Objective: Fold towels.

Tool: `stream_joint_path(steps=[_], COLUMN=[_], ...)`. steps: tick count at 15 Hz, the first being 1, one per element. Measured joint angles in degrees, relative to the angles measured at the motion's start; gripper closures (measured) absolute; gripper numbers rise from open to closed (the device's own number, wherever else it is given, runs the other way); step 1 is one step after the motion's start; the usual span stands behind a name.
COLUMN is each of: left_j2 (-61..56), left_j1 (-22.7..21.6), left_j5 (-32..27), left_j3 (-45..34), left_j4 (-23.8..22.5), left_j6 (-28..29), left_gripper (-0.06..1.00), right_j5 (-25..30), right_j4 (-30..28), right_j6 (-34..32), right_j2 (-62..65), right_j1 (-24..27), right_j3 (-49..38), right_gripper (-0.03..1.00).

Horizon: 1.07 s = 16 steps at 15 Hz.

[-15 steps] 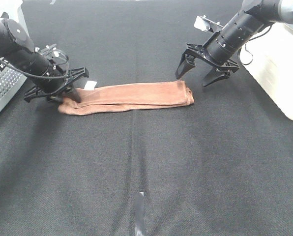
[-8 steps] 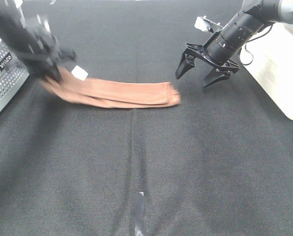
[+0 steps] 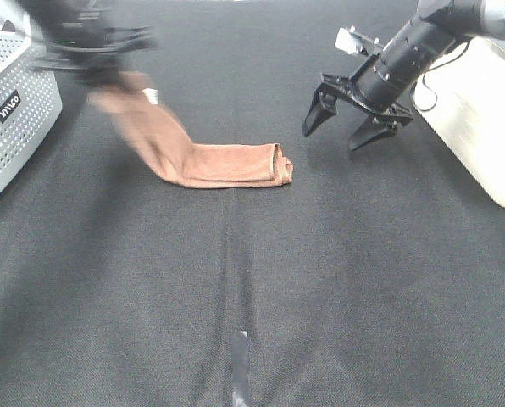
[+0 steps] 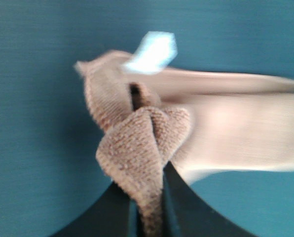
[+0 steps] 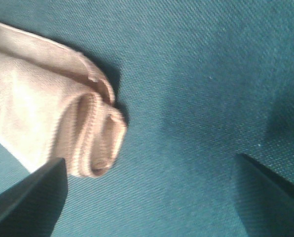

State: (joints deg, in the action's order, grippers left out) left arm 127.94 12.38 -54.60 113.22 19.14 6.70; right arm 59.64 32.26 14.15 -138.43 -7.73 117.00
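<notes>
The right arm [image 3: 415, 49] is a matte black tube built of ribbed round segments, with a thin black cable [image 3: 424, 95] looping off it and a small white block [image 3: 348, 38] near the wrist. The right gripper [image 3: 330, 138] has broad, wedge-shaped black fingers; the left gripper [image 4: 146, 207] is black too, its fingers smooth.

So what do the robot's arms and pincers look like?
The right black ribbed arm carries a looping black cable and a small white block. The right black pincer has two pointy claw-like fingers. The left black pincer looks blurry, with dark smooth fingers.
</notes>
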Motion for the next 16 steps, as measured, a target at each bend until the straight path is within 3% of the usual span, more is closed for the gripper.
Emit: stream_joint_path(steps=[3, 5, 9, 10, 12, 14, 16], left_j2=[2.7, 4.9, 7.2, 7.2, 7.2, 7.2, 7.2], left_j1=[4.6, 6.6, 7.8, 7.8, 7.8, 7.3, 5.6], left_j5=[4.6, 8.0, 13.1, 13.5, 13.9, 10.7, 6.6], left_j3=[0.0, 0.0, 0.0, 0.0, 1.0, 5.7, 10.6], left_j4=[5.4, 8.9, 17.0, 19.0, 21.8, 22.0, 20.4], left_j6=[0.0, 1.3, 7.0, 7.2, 7.2, 2.8, -1.5], left_gripper=[0.88, 0.82, 0.33, 0.27, 0.24, 0.24, 0.23], right_j5=[3.0, 4.9, 8.0, 8.3, 8.9, 9.1, 9.1], right_j4=[-0.4, -1.3, -1.6, -1.6, -1.6, -0.3, 4.9], right_j6=[-2.4, -4.6, -7.4, -7.4, -7.4, -7.4, -6.4], right_j2=[0.0, 0.0, 0.0, 0.0, 0.0, 0.0, 0.0], right_j1=[0.0, 0.0, 0.0, 0.0, 0.0, 0.0, 0.0], right_j3=[4.1, 6.0, 7.0, 7.0, 7.0, 7.0, 7.0], right_gripper=[0.13, 0.13, 0.13, 0.13, 0.13, 0.13, 0.13])
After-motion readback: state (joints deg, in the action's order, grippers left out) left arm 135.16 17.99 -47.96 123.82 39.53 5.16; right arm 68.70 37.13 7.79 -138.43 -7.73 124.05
